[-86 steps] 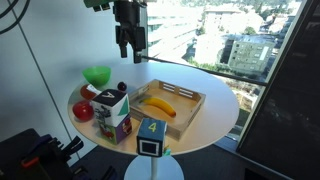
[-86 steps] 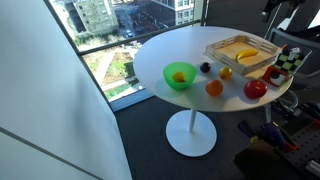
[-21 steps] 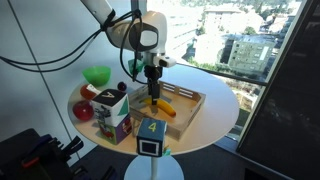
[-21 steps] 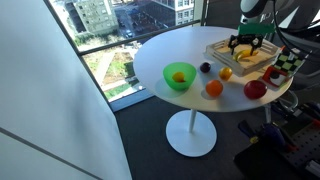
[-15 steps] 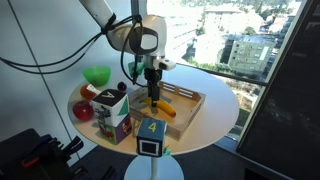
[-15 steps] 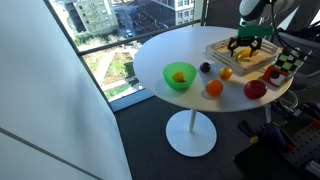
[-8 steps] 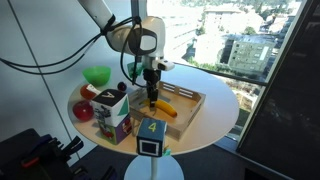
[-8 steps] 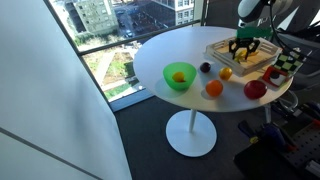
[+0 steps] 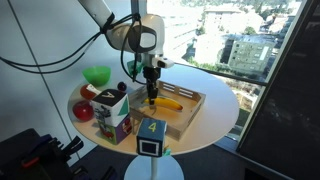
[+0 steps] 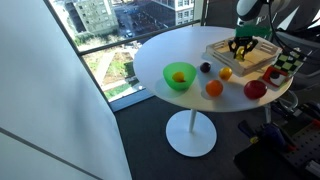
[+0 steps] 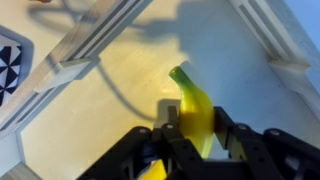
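A yellow banana (image 11: 196, 108) lies in a shallow wooden tray (image 11: 100, 110) on a round white table. My gripper (image 11: 195, 128) reaches straight down into the tray and its two black fingers press the banana's sides, so it is shut on the banana. In both exterior views the gripper (image 9: 152, 98) (image 10: 243, 48) stands low over the tray (image 9: 190, 100) (image 10: 225, 55), and the banana (image 9: 166, 106) still rests on the tray floor.
A green bowl (image 10: 179, 76) holding an orange fruit, a dark plum (image 10: 205, 68), two orange fruits (image 10: 214, 88), a red apple (image 9: 83, 111), patterned cubes (image 9: 113, 113) and a box marked 4 (image 9: 151, 135) share the table (image 9: 215, 110). Windows lie beyond.
The jaws have come together from wide open onto the banana's sides. The arm has come down and across, and the banana has turned a little in the tray.
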{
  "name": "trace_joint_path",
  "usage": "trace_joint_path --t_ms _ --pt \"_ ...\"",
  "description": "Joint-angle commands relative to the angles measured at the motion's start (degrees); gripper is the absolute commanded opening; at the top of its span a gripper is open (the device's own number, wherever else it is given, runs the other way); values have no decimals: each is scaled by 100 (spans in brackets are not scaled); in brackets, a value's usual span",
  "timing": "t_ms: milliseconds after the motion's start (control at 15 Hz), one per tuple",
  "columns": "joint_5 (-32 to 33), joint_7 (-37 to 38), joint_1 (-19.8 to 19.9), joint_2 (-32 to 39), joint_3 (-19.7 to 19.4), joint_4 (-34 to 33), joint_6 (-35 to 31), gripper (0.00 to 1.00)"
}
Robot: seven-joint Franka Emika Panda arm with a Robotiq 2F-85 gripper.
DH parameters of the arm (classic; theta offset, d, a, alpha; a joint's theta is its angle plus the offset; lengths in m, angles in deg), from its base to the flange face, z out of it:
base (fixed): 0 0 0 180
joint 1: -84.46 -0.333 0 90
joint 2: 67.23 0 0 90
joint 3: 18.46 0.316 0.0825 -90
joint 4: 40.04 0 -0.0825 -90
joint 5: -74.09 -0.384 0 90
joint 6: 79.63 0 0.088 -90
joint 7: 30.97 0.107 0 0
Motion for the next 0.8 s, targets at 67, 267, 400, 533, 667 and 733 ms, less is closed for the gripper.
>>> trace_joint_path --t_ms 67,267,400,533,667,733 --pt "157 191 -198 -275 -137 -25 351 15" --pt "282 225 -282 -442 -140 -15 534 15" --pt "374 196 -319 -572 -104 -19 697 15" --pt "450 201 -365 -714 -70 -18 822 15" --pt "511 178 -403 -849 -26 -21 898 15" --pt "531 148 -422 -918 3 -21 927 15"
